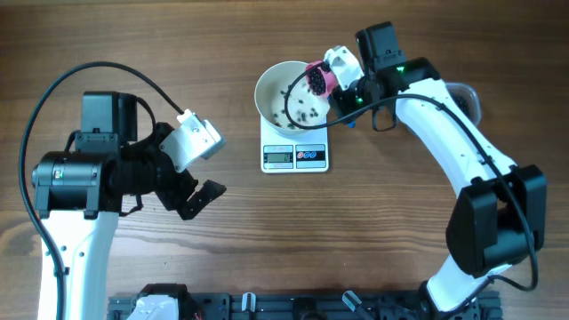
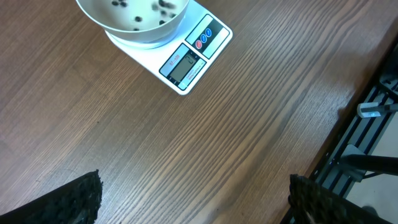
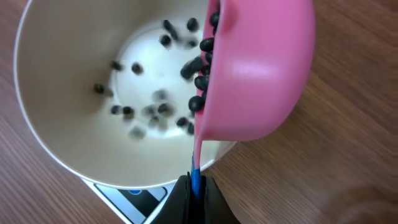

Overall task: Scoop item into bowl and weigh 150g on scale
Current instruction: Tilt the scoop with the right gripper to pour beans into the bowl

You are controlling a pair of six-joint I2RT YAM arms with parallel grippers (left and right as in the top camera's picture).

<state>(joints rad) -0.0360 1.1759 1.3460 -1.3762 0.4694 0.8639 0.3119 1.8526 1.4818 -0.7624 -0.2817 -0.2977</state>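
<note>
In the right wrist view we see beans (image 3: 200, 81) spilling from the tilted pink scoop (image 3: 258, 68) into the bowl (image 3: 56, 146); overhead, that bowl sits on the scale (image 1: 295, 157). Our right end effector (image 3: 196, 196) clamps the scoop's handle just right of the scale. The left end effector (image 2: 196, 205) hangs spread and empty, left of the scale.

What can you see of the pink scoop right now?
The pink scoop is a smooth, plastic-looking rounded cup. It is tipped on its side above the right rim of the bowl, mouth toward the bowl, with black beans spilling from it. Its thin handle runs down into the right gripper, which is shut on it. Contact with the rim is unclear.
</note>
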